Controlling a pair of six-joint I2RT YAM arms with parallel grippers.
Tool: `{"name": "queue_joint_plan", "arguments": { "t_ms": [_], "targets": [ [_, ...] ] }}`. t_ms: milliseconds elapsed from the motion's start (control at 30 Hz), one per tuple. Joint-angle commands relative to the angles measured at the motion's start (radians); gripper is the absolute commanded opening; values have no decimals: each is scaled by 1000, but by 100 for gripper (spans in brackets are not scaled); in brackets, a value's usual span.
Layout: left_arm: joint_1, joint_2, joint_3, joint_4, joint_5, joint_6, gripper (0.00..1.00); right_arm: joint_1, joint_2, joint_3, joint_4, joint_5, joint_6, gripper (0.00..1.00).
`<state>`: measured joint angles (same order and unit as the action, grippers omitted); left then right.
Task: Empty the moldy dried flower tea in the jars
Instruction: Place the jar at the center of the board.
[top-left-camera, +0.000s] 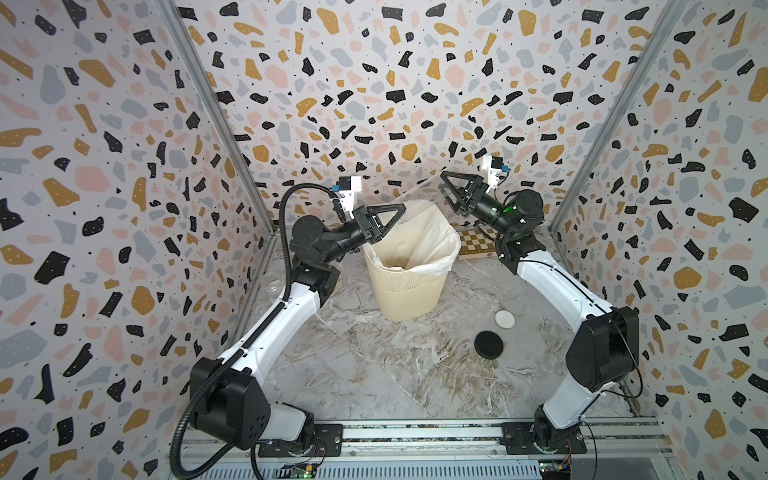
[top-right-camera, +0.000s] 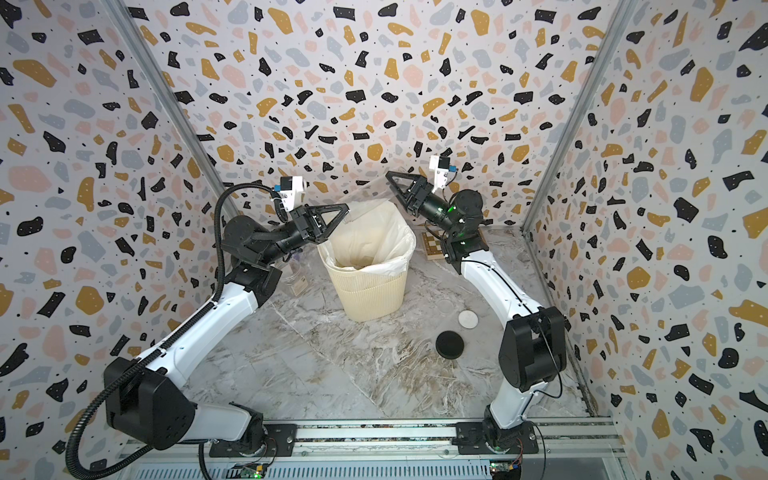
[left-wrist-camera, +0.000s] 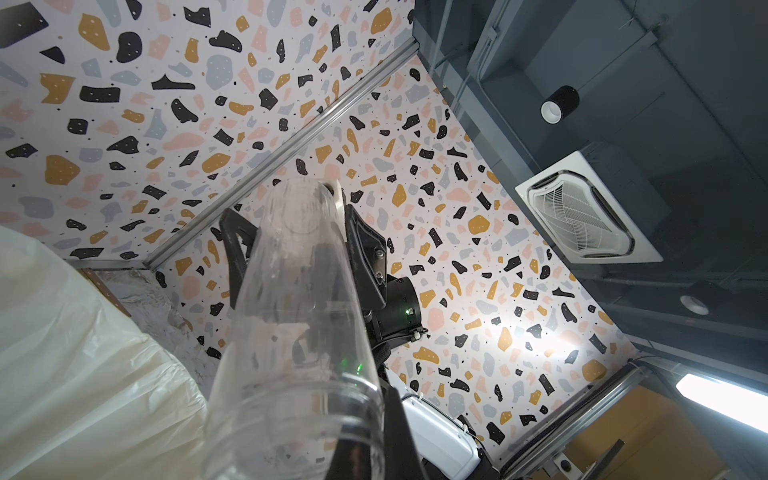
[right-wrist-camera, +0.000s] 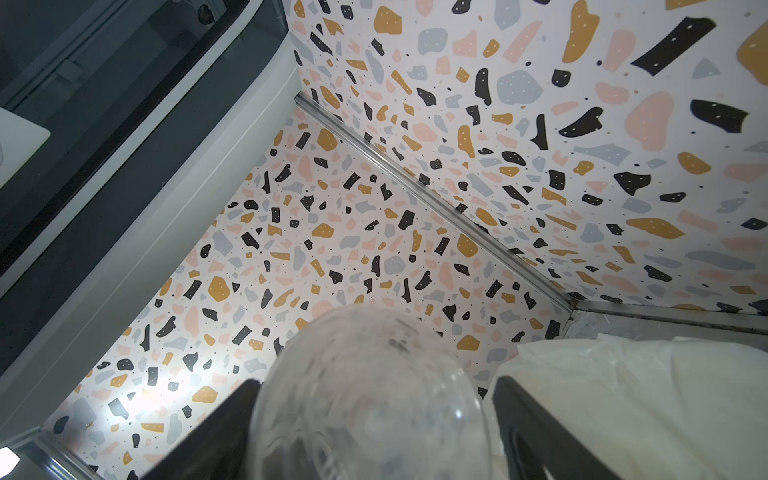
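A clear, lidless jar (top-left-camera: 424, 195) (top-right-camera: 365, 195) hangs tilted above the bin, and I see nothing inside it but faint smears. My left gripper (top-left-camera: 401, 206) (top-right-camera: 345, 206) (left-wrist-camera: 374, 436) is shut on the wall of its mouth (left-wrist-camera: 291, 415), one finger (left-wrist-camera: 399, 440) outside the glass. My right gripper (top-left-camera: 446, 189) (top-right-camera: 392, 189) (right-wrist-camera: 374, 436) stands open round the jar's base (right-wrist-camera: 365, 399), its fingers (right-wrist-camera: 532, 436) off the glass on at least one side. Another clear jar (top-right-camera: 297, 266) (top-left-camera: 274, 282) stands on the table under my left arm. The dried flower tea is out of view.
The cream ribbed bin (top-left-camera: 407, 299) (top-right-camera: 370, 295) with its white bag stands mid-table, below the held jar. To its right lie a black lid (top-left-camera: 488, 344), a white lid (top-left-camera: 505, 319) and a clear lid (top-left-camera: 484, 305). A chessboard (top-left-camera: 478, 245) lies behind my right arm.
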<state>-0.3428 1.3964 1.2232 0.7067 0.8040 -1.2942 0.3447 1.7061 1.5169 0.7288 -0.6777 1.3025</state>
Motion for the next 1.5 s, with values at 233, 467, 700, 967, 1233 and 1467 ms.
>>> {"name": "queue_joint_plan", "arguments": {
  "t_ms": [233, 467, 700, 967, 1233, 1467],
  "targets": [
    [59, -43, 45, -66, 34, 79, 4, -104, -85, -65, 106, 55, 30, 91],
    [181, -92, 139, -408, 31, 239, 4, -152, -122, -105, 72, 69, -14, 91],
    [371, -169, 273, -870, -20, 508, 4, -165, -207, -193, -11, 97, -124, 91],
    [475, -225, 423, -1485, -322, 863, 4, -194, -239, -294, -2, 70, -121, 91],
    [479, -281, 268, -1622, -397, 836, 6, -204, -284, -382, -12, 79, -164, 90],
    [479, -246, 240, -1734, -473, 857, 5, -237, -295, -432, -3, 81, -157, 90]
  ]
}}
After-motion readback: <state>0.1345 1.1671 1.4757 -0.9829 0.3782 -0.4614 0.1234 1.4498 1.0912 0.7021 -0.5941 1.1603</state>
